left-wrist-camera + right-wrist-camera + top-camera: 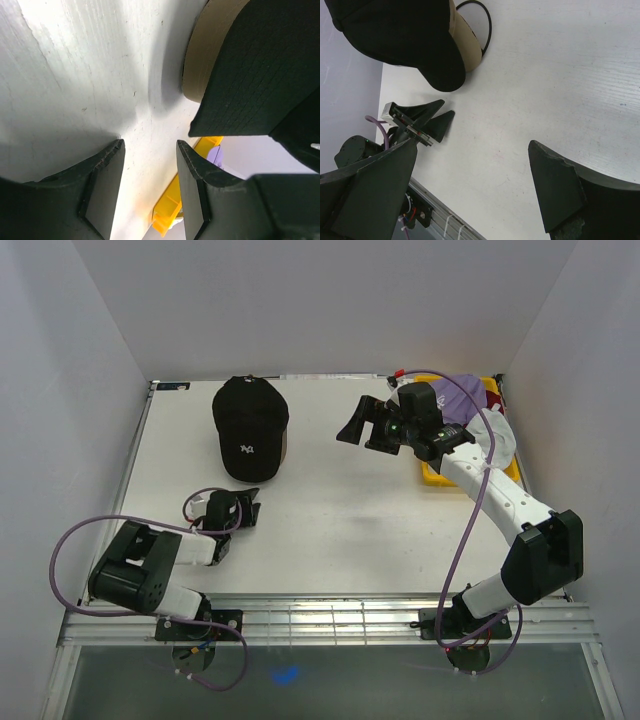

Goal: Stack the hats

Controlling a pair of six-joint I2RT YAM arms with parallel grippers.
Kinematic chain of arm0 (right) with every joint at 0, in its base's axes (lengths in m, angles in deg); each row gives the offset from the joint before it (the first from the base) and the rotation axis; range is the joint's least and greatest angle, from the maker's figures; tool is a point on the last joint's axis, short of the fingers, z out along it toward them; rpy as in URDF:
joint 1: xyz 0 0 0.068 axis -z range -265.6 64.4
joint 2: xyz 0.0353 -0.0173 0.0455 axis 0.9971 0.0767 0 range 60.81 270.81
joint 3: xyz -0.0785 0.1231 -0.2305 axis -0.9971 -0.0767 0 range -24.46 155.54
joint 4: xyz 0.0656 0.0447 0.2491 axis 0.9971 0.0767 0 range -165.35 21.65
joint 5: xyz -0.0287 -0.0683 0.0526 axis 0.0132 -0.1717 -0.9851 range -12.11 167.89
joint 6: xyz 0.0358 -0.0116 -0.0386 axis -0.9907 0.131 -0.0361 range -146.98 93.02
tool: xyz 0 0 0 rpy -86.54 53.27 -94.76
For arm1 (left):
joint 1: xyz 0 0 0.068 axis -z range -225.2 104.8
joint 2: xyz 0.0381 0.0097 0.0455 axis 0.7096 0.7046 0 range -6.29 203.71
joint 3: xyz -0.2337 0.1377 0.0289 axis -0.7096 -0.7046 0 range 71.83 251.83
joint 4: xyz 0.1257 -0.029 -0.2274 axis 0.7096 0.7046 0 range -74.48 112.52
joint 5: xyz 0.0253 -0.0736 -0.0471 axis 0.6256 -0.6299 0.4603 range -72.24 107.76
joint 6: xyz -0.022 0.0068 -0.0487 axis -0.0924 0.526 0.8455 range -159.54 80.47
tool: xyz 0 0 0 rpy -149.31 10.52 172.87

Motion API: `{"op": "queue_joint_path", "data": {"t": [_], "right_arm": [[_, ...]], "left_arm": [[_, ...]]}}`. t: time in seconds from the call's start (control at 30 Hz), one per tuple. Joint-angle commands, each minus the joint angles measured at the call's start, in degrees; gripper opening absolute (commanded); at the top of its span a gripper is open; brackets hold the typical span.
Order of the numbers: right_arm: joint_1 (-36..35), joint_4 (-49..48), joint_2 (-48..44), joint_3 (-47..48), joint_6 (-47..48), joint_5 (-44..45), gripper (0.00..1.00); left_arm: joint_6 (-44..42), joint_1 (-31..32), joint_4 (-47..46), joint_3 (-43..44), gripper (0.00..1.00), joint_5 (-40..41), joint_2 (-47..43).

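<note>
The black cap (250,425) already sits on the tan cap (284,446) at the counter's (340,530) far side. My right pincer (362,428) hangs wide and empty between that pile and the yellow bin (432,477) holding the lavender cap (458,390). My left pincer (240,512) lies parted, empty. Next, I judge, a bin cap needs fetching.

Lab rig — white-walled table (330,520) enclosure.
</note>
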Motion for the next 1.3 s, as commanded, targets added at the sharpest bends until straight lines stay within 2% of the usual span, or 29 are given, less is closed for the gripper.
{"op": "queue_joint_path", "data": {"t": [0.0, 0.23, 0.43, 0.6, 0.77, 0.9, 0.97, 1.03, 1.07, 1.13, 1.17, 1.2, 1.27], "right_arm": [[-0.25, -1.06, -1.43, -0.43, 0.9, 0.71, 0.97], [-0.25, -0.8, -1.52, -0.08, 0.99, 0.97, 0.97], [1.15, 0.35, -3.27, 0.45, 1.51, 0.54, 0.97], [3.27, 2.01, -6.34, 1.58, 2.04, -1.13, 0.98], [6.08, 4.48, -10.04, 3.08, 2.83, -1.75, 0.98], [9.06, 6.93, -13.81, 4.57, 2.92, -3.07, 0.98], [10.47, 8.69, -15.31, 6.24, 2.92, -2.9, 0.98], [11.44, 10.53, -17.42, 7.39, 3.01, -1.4, 0.98], [11.79, 11.24, -18.12, 8.43, 3.18, -0.79, 0.98], [13.37, 13.08, -20.32, 9.41, 3.27, 1.06, 0.98], [13.72, 13.18, -21.28, 9.85, 3.01, 1.5, 0.98], [14.42, 13.27, -23.12, 10.11, 2.57, 1.94, 0.98], [14.52, 12.75, -24.71, 11.42, 0.74, 0.63, 0.98]], "left_arm": [[-3.52, 0.1, 7.68, -0.94, 0.57, -2.21, -1.9], [-5.02, 0.1, 19.26, -1.21, 0.57, -3.98, -9.45], [-12.83, 0.63, 28.32, 3.0, 0.57, -5.2, -15.52], [-17.49, 3.17, 31.32, 5.02, 0.56, -5.03, -22.55], [-25.57, 8.97, 32.29, 15.29, 0.57, -3.02, -23.44], [-32.08, 16.96, 32.12, 27.07, 0.61, -0.11, -16.77], [-34.44, 17.94, 28.97, 32.33, 0.63, -2.12, -10.65], [-35.69, 18.47, 22.2, 35.51, 0.64, -7.98, -5.62], [-38.13, 18.74, 21.23, 41.1, 0.64, -9.85, 0.84], [-41.39, 19.09, 20.34, 48.24, 0.64, -16.59, 7.99], [-42.45, 19.52, 19.99, 54.62, 0.65, -18.29, 11.42], [-44.02, 19.53, 18.16, 57.56, 0.65, -20.39, 17.63], [-44.74, 19.79, 16.92, 63.1, 0.65, -24.26, 23.29]]}}
